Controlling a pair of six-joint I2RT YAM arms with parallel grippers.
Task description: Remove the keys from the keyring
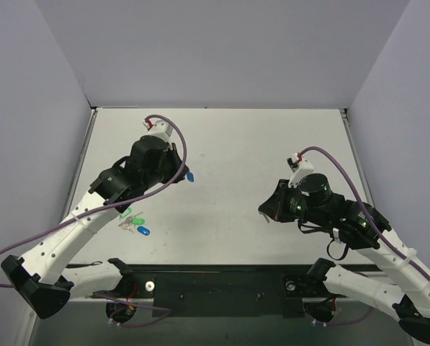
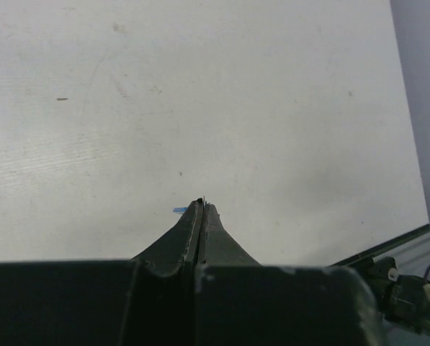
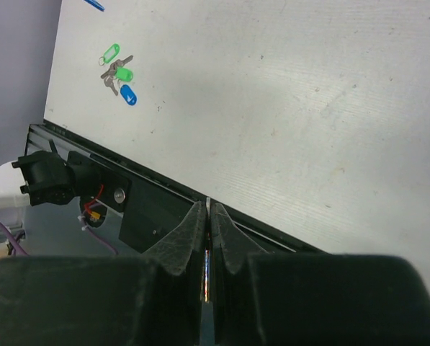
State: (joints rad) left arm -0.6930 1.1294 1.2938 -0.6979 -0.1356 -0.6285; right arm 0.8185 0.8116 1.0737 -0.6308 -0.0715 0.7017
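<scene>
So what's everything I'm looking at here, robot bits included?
White table: one, white, walled on three sides.
Light-blue oval plastic key tag: one, light blue, left of centre, at the tips of the left gripper.
Green plastic key tags: two, bright green, bunched near-left on the table.
Dark blue plastic key tag: one, dark blue, same bunch.
Small grey metal keys: count unclear, grey, same bunch.
Black rail: one, black, along the near edge.
Purple cables: two, purple, one per arm.
Left gripper: one, black, shut, left of centre.
Right gripper: one, black, shut, near-right.
</scene>
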